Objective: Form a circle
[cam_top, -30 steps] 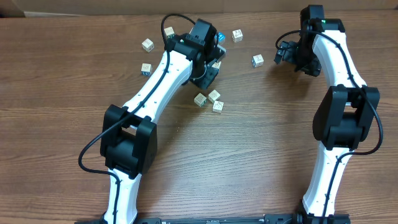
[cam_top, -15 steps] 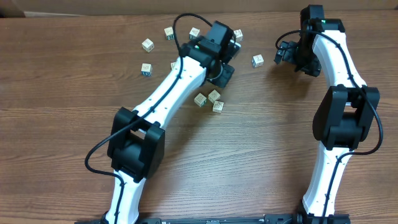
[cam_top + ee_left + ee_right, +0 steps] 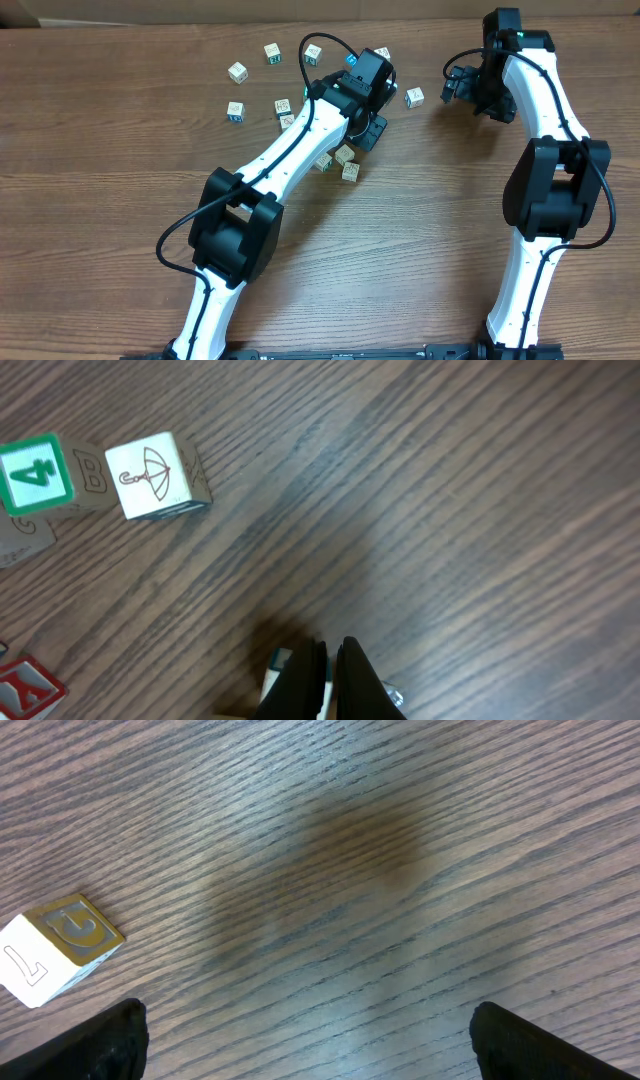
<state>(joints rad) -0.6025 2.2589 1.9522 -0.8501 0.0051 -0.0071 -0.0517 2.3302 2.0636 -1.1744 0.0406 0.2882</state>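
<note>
Overhead: letter cubes [image 3: 344,153] lie loose across far-centre of table [image 3: 100,250], not in ring. Three sit tight together beside left arm [image 3: 290,150], rest mostly apart.
Left wrist: left gripper [image 3: 330,652] has fingers pressed together, nothing clamped. Umbrella cube [image 3: 155,477] sits just beside "4" cube [image 3: 35,473].
Right wrist: right gripper [image 3: 308,1025] spread wide, empty. G cube [image 3: 60,945] near one finger.

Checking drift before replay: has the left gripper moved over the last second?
Yes. In the overhead view the left gripper has shifted right, toward the lone block, which stayed put.
</note>
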